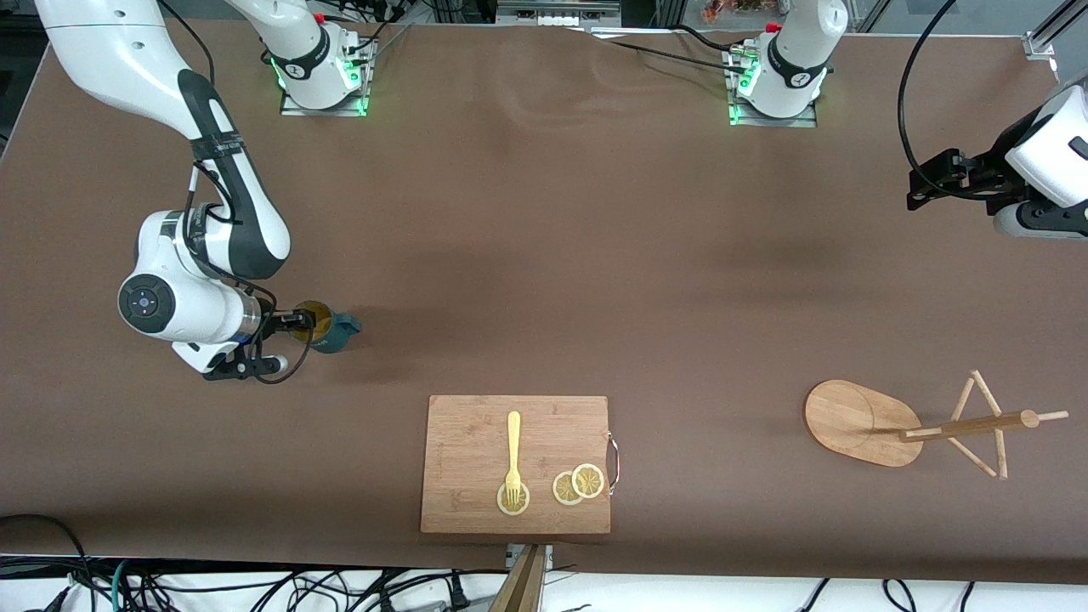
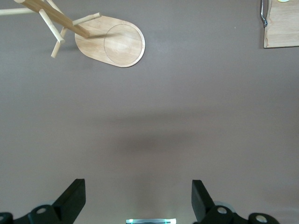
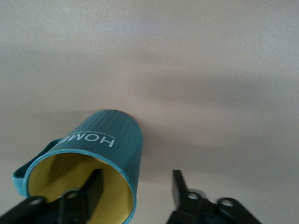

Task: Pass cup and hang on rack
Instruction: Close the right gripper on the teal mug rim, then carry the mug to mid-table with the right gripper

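The dark teal cup (image 1: 340, 331) with a yellowish inside stands upright with its mouth toward my right gripper (image 1: 304, 321), near the right arm's end of the table. In the right wrist view the cup (image 3: 107, 140) fills the lower part. My right gripper (image 3: 135, 179) is open, with one finger inside the mouth and the other outside the wall, not pressing it. The bamboo rack (image 1: 858, 421) stands near the left arm's end and also shows in the left wrist view (image 2: 117, 44). My left gripper (image 1: 920, 187) waits, open and empty (image 2: 138, 186), over bare table.
A rectangular wooden cutting board (image 1: 476, 425) lies in the middle near the front camera, carrying a pale fork (image 1: 513, 450) and lemon slices (image 1: 578, 484). Its corner shows in the left wrist view (image 2: 280, 28). Brown tabletop lies between cup and rack.
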### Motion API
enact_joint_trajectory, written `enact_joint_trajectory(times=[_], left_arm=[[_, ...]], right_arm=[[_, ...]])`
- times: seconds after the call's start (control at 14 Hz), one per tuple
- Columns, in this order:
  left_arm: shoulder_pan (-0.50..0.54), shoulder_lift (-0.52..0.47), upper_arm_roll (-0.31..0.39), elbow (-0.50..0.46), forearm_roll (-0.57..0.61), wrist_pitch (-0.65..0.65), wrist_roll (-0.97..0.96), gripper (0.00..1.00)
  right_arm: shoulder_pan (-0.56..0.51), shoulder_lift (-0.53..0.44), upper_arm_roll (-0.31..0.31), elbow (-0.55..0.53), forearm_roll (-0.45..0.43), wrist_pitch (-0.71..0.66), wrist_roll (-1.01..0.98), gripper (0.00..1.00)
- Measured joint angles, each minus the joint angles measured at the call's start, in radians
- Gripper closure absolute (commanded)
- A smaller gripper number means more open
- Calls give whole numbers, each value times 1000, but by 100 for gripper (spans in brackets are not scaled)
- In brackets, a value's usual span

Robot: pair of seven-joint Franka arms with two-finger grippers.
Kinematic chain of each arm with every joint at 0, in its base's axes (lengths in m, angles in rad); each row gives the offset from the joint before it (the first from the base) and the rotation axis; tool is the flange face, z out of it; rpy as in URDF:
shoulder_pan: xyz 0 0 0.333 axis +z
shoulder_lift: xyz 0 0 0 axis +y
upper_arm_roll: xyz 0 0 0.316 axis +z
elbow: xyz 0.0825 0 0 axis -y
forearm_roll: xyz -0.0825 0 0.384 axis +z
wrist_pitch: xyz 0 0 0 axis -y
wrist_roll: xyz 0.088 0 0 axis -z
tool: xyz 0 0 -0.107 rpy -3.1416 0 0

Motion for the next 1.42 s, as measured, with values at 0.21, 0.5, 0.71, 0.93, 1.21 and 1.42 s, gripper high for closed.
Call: enact_joint_trajectory(times=[0.21,0.5,0.71,0.93,1.21,1.42], left_arm=[[0,0,0,0,0,0,0,0],[0,0,0,0,0,0,0,0],[0,0,0,0,0,0,0,0],[0,0,0,0,0,0,0,0],[0,0,0,0,0,0,0,0],[0,0,0,0,-1,0,0,0]], right_arm=[[1,6,1,-1,1,0,0,84],[1,9,6,-1,4,3,0,100],[6,9,16,-1,4,7,-2,100],[29,7,60,26,9,8,9,100],[131,5,77,87,44,7,183,100],[252,20,81,158,66,-33,408,100]])
